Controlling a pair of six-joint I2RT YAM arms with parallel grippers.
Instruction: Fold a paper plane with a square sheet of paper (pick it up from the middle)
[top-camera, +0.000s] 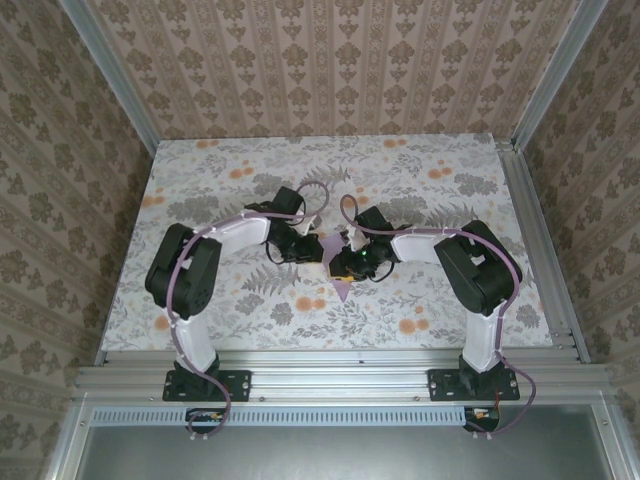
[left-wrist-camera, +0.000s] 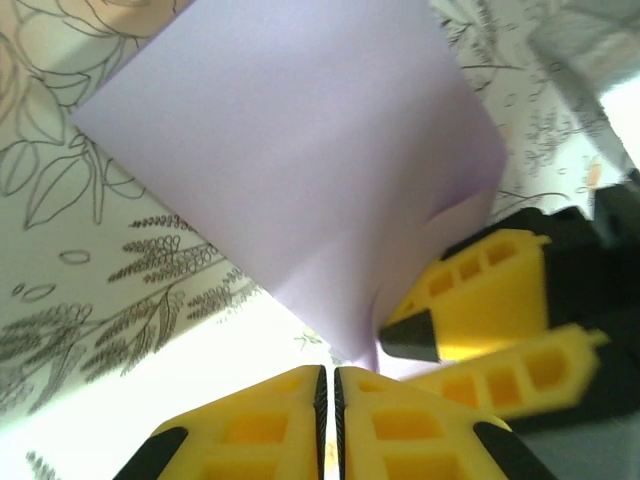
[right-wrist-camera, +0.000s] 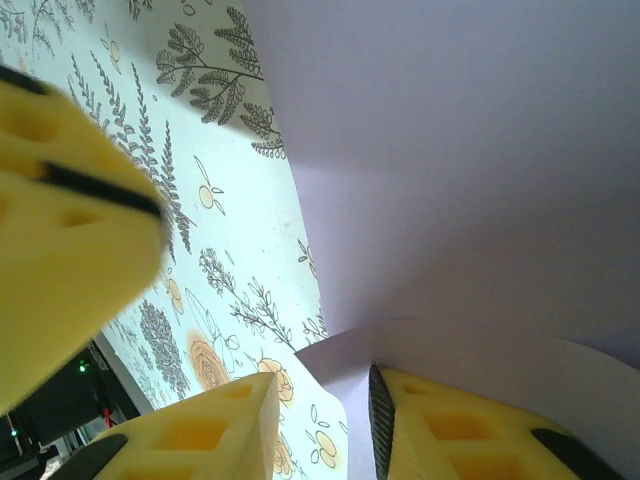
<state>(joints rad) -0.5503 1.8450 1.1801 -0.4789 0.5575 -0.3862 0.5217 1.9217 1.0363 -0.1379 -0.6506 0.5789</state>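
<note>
1. The square sheet of paper (left-wrist-camera: 300, 150), part folded, lies mid-table (top-camera: 470, 300) between both arms, pointing toward their bases.
2. My left end effector (left-wrist-camera: 328, 385) is shut beside its tip; I can't confirm a grip.
3. My right end effector (right-wrist-camera: 320, 400), partly open, has a flap edge between its fingers.

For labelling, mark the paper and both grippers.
paper (left-wrist-camera: 300, 170): left wrist view, middle of the lilac sheet.
left gripper (left-wrist-camera: 328, 375): left wrist view, seam between its shut fingertips.
right gripper (right-wrist-camera: 322, 390): right wrist view, gap between its open fingertips.
</note>
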